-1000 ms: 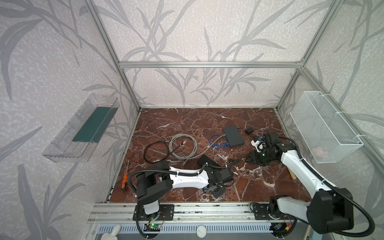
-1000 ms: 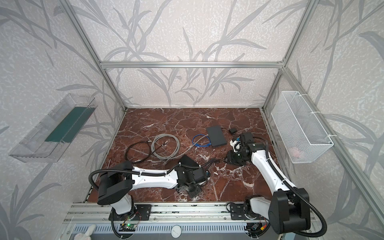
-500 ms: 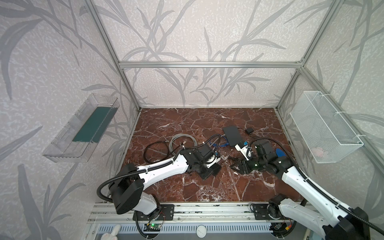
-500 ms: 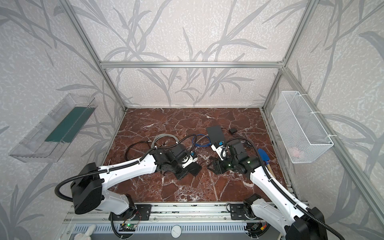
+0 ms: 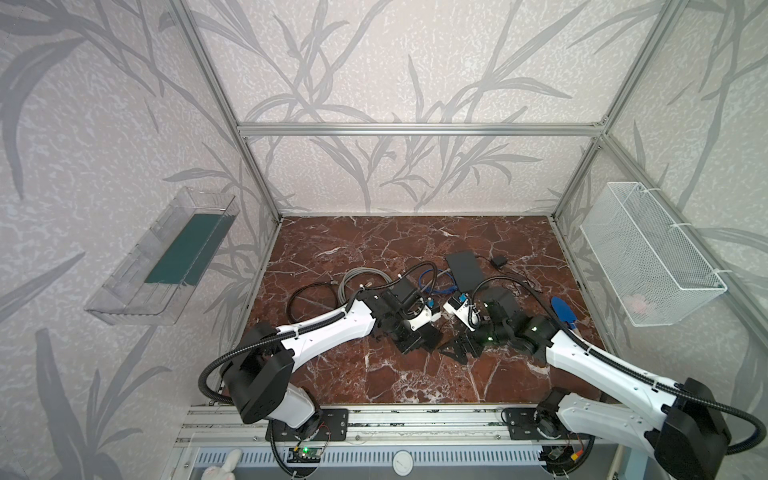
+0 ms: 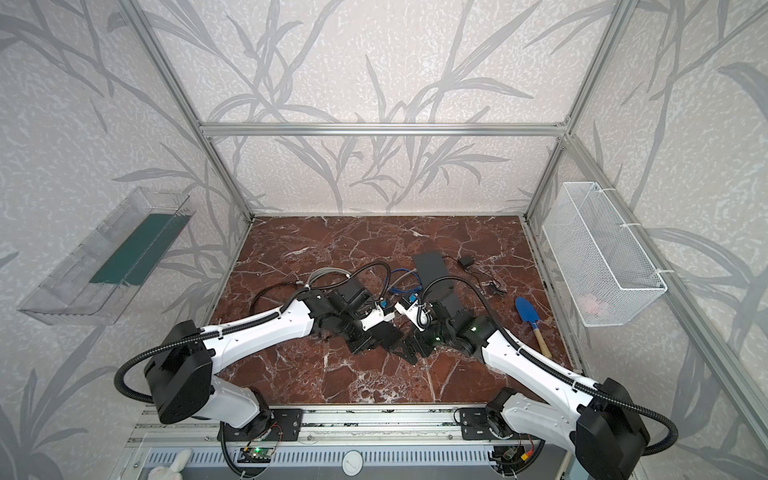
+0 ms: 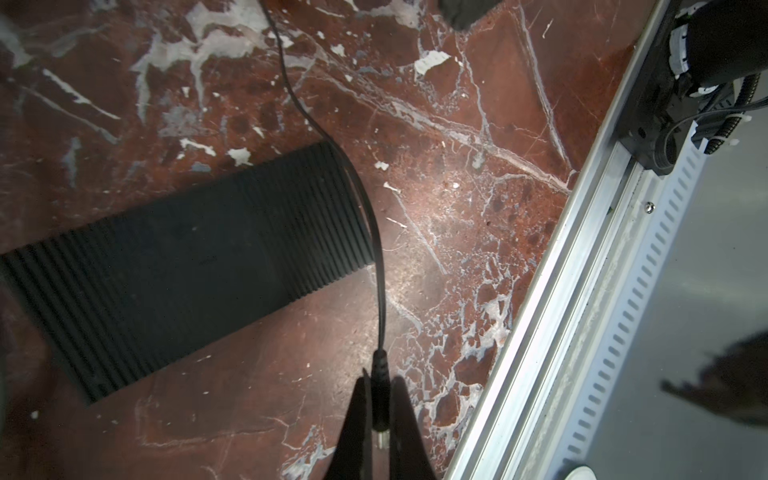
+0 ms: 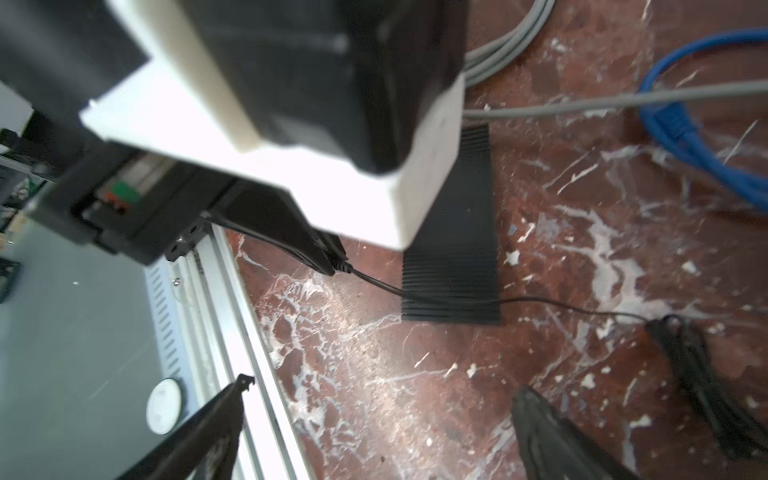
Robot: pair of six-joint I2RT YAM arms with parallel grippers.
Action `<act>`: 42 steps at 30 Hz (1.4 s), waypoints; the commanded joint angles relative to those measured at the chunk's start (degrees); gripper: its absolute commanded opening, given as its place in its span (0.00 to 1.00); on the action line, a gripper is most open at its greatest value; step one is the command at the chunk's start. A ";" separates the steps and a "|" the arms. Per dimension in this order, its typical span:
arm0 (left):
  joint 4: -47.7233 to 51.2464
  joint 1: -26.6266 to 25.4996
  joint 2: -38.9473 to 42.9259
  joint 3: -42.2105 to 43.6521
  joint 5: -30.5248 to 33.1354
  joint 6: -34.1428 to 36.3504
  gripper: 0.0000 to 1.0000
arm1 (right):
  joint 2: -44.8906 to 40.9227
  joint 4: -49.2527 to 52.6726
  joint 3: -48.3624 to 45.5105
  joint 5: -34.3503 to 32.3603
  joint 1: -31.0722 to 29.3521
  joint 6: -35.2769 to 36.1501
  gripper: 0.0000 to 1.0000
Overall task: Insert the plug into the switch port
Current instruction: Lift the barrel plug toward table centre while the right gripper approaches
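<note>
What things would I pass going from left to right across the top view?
clear wall tray → black cable coil → grey cable coil → black switch → blue trowel → white wire basket

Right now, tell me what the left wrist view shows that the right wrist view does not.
Left wrist only: the plug's metal tip, past the grip. Right wrist only: the blue cable, the grey cable and the open right pincer. Both: the left pincer shut on the plug, with its thin black cord crossing the ribbed black pad.
</note>
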State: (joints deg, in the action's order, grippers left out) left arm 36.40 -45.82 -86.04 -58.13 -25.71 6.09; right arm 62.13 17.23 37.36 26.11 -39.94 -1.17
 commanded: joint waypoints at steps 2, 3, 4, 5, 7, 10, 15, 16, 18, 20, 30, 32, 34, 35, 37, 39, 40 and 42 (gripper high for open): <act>3.18 1.82 0.28 -3.20 -4.03 3.76 0.01 | 1.05 -5.16 0.50 -5.08 -2.99 9.81 0.87; 2.92 1.94 0.36 -3.26 -4.57 3.76 0.01 | 2.29 -4.33 1.66 -6.55 -3.35 11.13 0.78; 2.53 2.01 0.28 -3.16 -4.69 3.59 0.02 | 3.68 -3.45 2.83 -7.92 -3.47 11.96 0.71; 2.38 2.09 0.11 -3.05 -4.82 3.72 0.02 | 4.82 -2.47 3.95 -8.10 -3.52 13.07 0.68; 2.49 2.52 -0.60 -3.17 -4.91 4.00 0.02 | 6.62 -1.45 6.01 -11.22 -4.68 14.60 0.65; 3.83 3.18 -1.84 -4.08 -5.13 4.68 0.02 | 6.82 -3.23 6.17 -15.49 -6.53 16.64 0.65; 3.52 3.89 -1.81 -4.52 -5.74 4.81 0.02 | 7.51 -2.91 6.24 -15.61 -6.98 19.06 0.62; 3.50 4.04 -1.93 -4.72 -6.12 4.81 0.02 | 7.89 -2.36 6.55 -15.38 -7.04 19.49 0.58; 3.25 4.40 -2.16 -4.97 -7.08 4.81 0.02 | 8.40 -2.24 6.47 -14.51 -7.11 20.18 0.55; 3.00 4.81 -2.42 -5.02 -8.11 4.72 0.02 | 8.71 -3.39 5.85 -14.48 -7.42 20.26 0.55; 5.94 6.00 -3.12 -5.68 -14.53 6.72 0.02 | 9.69 -9.06 4.75 -14.76 -9.27 20.37 0.54; 5.71 6.31 -2.80 -5.53 -15.24 6.75 0.02 | 10.58 -9.44 4.83 -14.51 -9.61 20.53 0.52; 5.65 6.86 -2.49 -5.26 -15.98 6.66 0.02 | 11.67 -9.75 4.91 -14.27 -9.84 20.33 0.50; 5.62 7.00 -2.37 -5.20 -16.34 6.73 0.02 | 12.19 -9.93 4.83 -14.09 -9.97 20.29 0.48; 5.90 7.34 -2.20 -5.20 -16.51 6.83 0.02 | 12.98 -9.95 4.93 -13.89 -10.32 20.12 0.46; 5.95 7.62 -2.00 -5.15 -16.43 6.80 0.02 | 13.35 -10.17 4.75 -13.95 -10.67 19.90 0.45; 6.02 7.82 -2.01 -5.23 -16.68 6.79 0.02 | 13.45 -10.53 4.43 -14.28 -10.84 19.86 0.45; 6.32 8.02 -2.00 -5.45 -17.76 7.13 0.02 | 13.62 -11.44 4.12 -14.57 -11.01 19.73 0.42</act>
State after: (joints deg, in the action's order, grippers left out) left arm 41.52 -38.15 -88.84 -61.89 -40.66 10.98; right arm 75.11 6.90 42.24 11.53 -50.33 18.76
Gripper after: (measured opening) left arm 0.068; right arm 0.429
